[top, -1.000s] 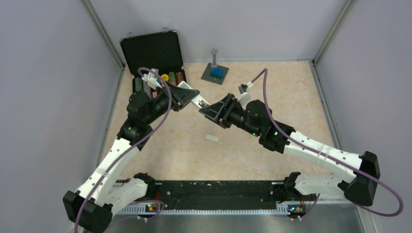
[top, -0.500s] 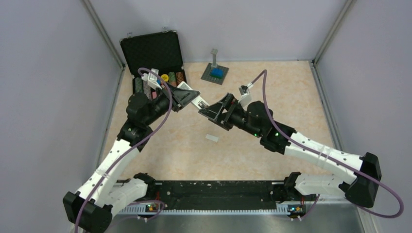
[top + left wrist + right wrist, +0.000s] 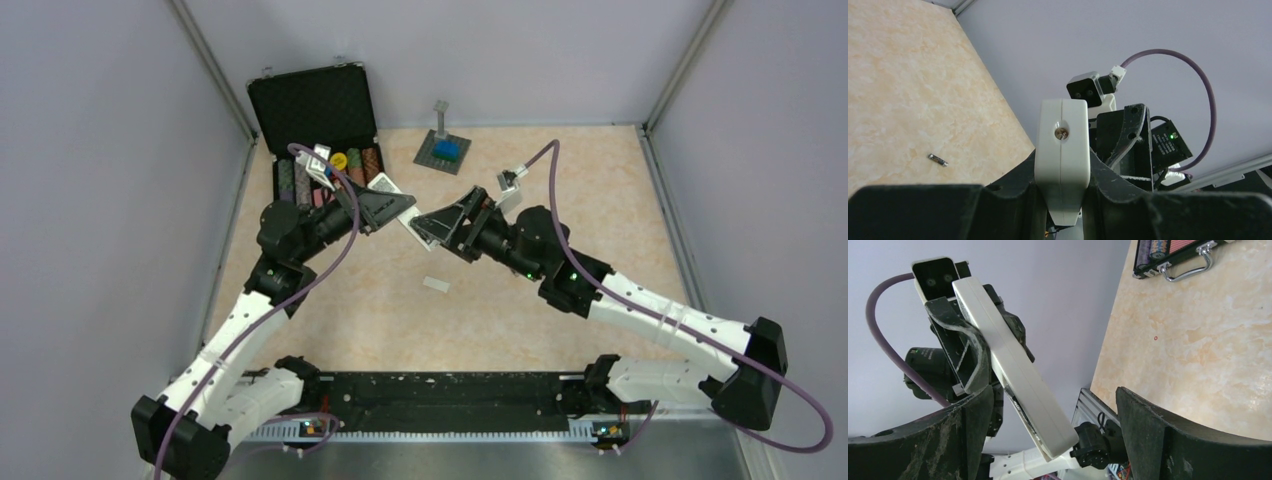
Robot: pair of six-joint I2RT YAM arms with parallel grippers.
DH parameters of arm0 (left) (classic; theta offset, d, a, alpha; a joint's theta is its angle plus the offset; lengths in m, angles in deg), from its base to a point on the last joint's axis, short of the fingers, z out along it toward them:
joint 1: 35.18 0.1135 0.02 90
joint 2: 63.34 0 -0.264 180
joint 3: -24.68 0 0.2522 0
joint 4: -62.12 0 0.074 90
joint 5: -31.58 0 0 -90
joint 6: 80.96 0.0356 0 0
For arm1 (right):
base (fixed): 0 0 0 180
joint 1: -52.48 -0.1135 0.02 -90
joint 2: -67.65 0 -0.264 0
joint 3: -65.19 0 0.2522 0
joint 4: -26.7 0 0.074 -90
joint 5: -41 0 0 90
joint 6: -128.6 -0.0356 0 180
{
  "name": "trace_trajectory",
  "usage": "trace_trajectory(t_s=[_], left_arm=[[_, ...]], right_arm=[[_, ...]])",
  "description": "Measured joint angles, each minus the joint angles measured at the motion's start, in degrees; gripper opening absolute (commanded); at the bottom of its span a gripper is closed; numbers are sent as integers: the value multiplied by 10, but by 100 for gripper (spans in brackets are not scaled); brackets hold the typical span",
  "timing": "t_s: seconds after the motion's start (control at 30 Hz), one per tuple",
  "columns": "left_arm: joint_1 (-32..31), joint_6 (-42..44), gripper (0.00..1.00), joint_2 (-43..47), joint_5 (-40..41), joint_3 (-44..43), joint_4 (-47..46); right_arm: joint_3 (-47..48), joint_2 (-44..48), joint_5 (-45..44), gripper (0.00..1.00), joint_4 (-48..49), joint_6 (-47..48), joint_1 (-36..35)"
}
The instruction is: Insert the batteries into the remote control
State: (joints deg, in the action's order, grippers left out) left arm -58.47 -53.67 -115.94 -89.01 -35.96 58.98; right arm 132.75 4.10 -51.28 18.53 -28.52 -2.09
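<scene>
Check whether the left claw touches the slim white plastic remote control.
Touching. Left wrist view shows the left claw clamped against both sides of the remote control.

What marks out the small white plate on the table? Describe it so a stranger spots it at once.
Start at the beige table, near its middle. Toward the near edge from the raised remote control, the small white plate lies flat, alone; it is far shorter and unheld.

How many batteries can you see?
1: a battery lies on the table, left of the remote in the left wrist view. Another may be hidden.
</scene>
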Motion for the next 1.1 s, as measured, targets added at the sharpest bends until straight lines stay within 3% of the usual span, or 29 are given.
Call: trace_trajectory(t_s=[0.2, 0.57, 0.9, 1.1], left_arm=[[0, 12, 0, 2, -19, 16, -24], [0, 16, 0, 4, -21, 21, -34], [0, 13, 0, 6, -8, 21, -32], [0, -2, 0, 11, 4, 21, -37]], right_arm=[[0, 0, 0, 85, 20, -5, 0], [3, -16, 5, 59, 21, -10, 0], [7, -18, 16, 45, 28, -9, 0], [5, -18, 29, 43, 47, -6, 3]])
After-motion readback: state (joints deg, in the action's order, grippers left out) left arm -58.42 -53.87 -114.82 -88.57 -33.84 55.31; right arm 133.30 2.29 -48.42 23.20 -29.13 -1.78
